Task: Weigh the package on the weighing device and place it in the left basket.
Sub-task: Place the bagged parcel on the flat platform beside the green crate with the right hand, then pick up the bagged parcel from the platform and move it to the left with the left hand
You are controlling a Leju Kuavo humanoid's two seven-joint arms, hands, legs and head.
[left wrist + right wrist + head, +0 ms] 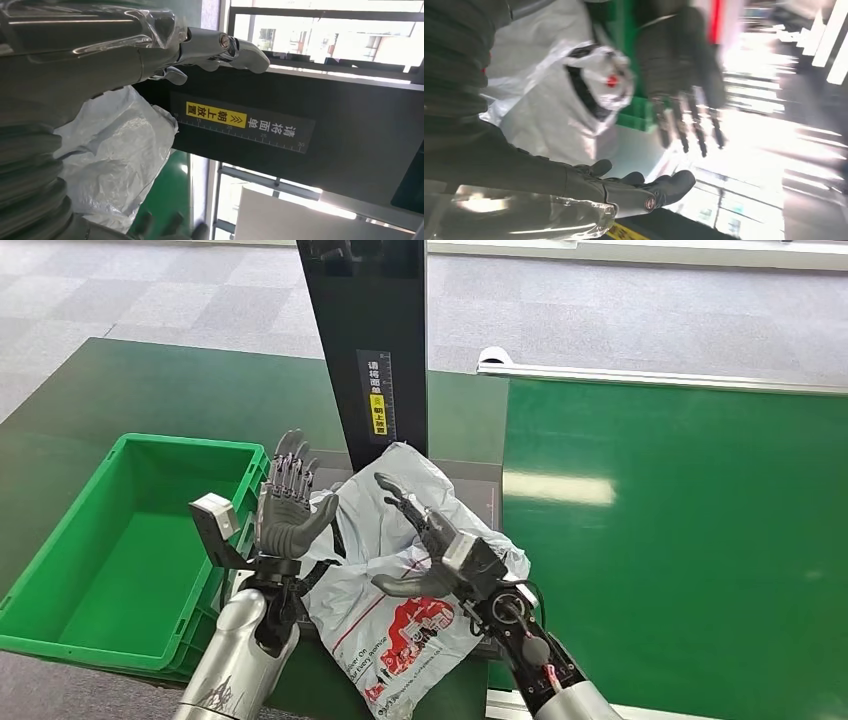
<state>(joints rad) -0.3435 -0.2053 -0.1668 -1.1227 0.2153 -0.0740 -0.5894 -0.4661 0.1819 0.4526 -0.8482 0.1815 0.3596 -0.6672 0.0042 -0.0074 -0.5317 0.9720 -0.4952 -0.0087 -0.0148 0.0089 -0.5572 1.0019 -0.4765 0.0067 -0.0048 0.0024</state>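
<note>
Green worktop (680, 540) is filling the right half of the head view, grey carpet floor (620, 310) running across the top. Black post (365, 340) of the weighing device is standing at upper centre, carrying a ruler label with a yellow strip (378, 397).

Package (400, 570), a grey plastic mailer bag with red print, is lying on the dark scale plate (484, 498) at the post's foot, centre frame; its lower end is hanging over the near edge. Green basket (130, 540) is sitting at lower left, just beside the package.

Left hand (287, 502) is hovering upright between the basket and the package, fingers spread and pointing up, holding nothing. In the left wrist view its fingers (220, 47) are lying stretched out in front of the post, bag just beside.

Right hand (430, 540) is hovering over the middle of the package, fingers apart, gripping nothing; can't tell whether it is touching the bag. Right wrist view is blurred: left hand (684, 75) is showing opposite with spread fingers, the bag (569, 90) between.
</note>
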